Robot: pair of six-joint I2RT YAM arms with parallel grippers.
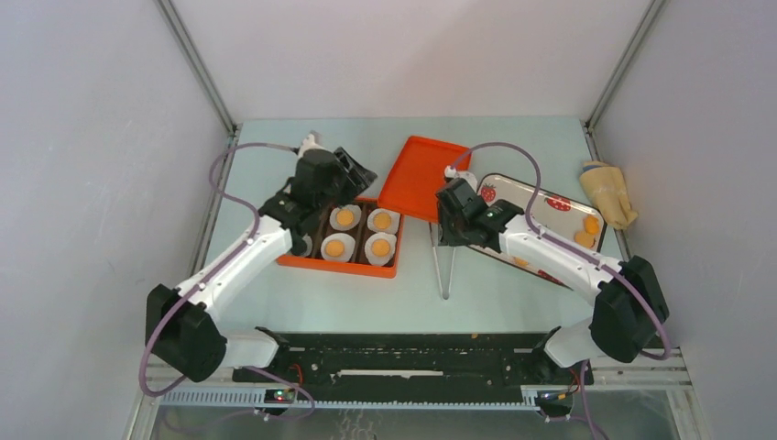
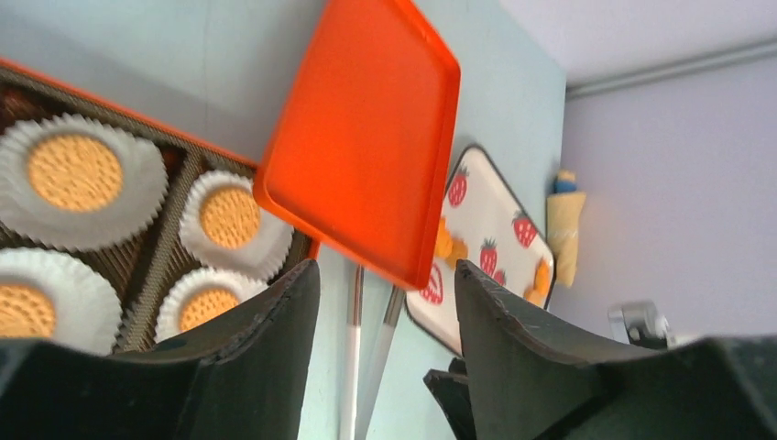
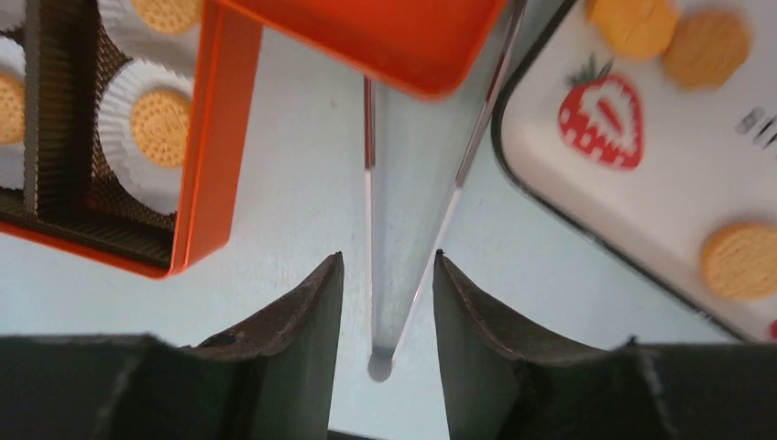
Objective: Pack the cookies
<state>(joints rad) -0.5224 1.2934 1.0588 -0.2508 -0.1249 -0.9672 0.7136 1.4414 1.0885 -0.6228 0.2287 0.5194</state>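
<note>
Four cookies (image 1: 345,218) sit in white paper cups inside the orange box (image 1: 298,261). More cookies (image 1: 591,225) lie loose on the strawberry tray (image 1: 513,188). My left gripper (image 1: 363,174) hovers open at the box's far right corner, and in the left wrist view (image 2: 385,270) its jaws hold nothing. My right gripper (image 1: 447,235) is open above the metal tongs (image 1: 445,266), which lie on the table. In the right wrist view the tongs (image 3: 378,357) lie between the spread jaws (image 3: 387,261), touching neither. Tray cookies (image 3: 742,261) show at right.
The orange lid (image 1: 423,176) leans tilted against the box's right end, between box and tray. A beige mitt (image 1: 607,192) lies at the far right by the wall. Grey walls close in both sides and the back.
</note>
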